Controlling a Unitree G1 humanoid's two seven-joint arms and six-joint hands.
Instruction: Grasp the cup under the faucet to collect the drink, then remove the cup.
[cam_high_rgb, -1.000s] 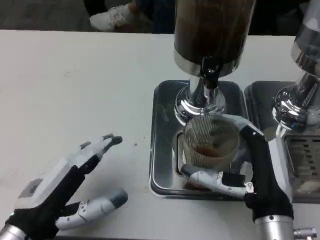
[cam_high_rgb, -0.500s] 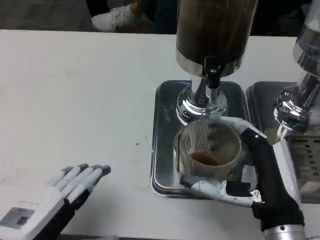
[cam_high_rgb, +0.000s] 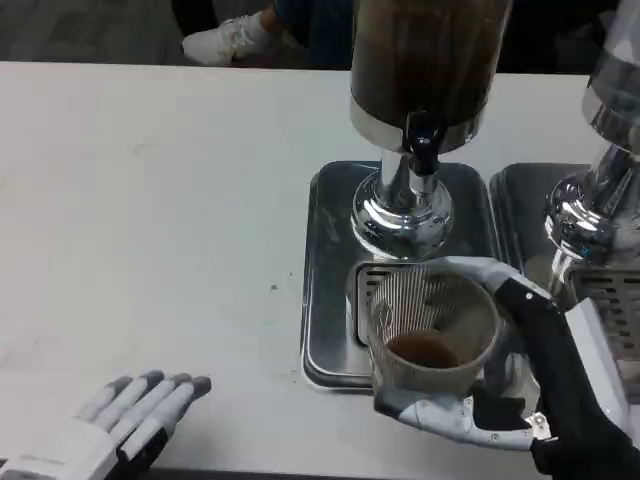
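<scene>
Right hand (cam_high_rgb: 520, 390): wrapped around the cup (cam_high_rgb: 432, 338), thumb curled across the near side low down, fingers (cam_high_rgb: 480, 268) arched over the far rim; it grips the ribbed wall.
Cup: clear and ribbed, upright in the right hand's grasp, a little brown drink (cam_high_rgb: 423, 350) in the bottom. It sits over the near edge of the tray (cam_high_rgb: 325, 290), nearer the robot than the faucet (cam_high_rgb: 421, 140), no longer straight below it.
Faucet: black tap on the tall dispenser (cam_high_rgb: 428, 60), beyond the held cup, with a gap showing between spout and cup rim.
Tray edges: the raised near lip runs just under the cup's base and the right thumb; the left lip stands to the left of the right hand.
Second dispenser (cam_high_rgb: 600, 190): just to the right of the right hand, its chrome foot and grated tray (cam_high_rgb: 610, 300) close beside the forearm, so room on that side is tight.
Left hand (cam_high_rgb: 125, 420): lying flat on the surface (cam_high_rgb: 160, 200) at the near edge, fingers straight and close together, holding nothing, well apart from the tray.
Open room: bare white surface lies between the two hands and spreads beyond the left hand.
</scene>
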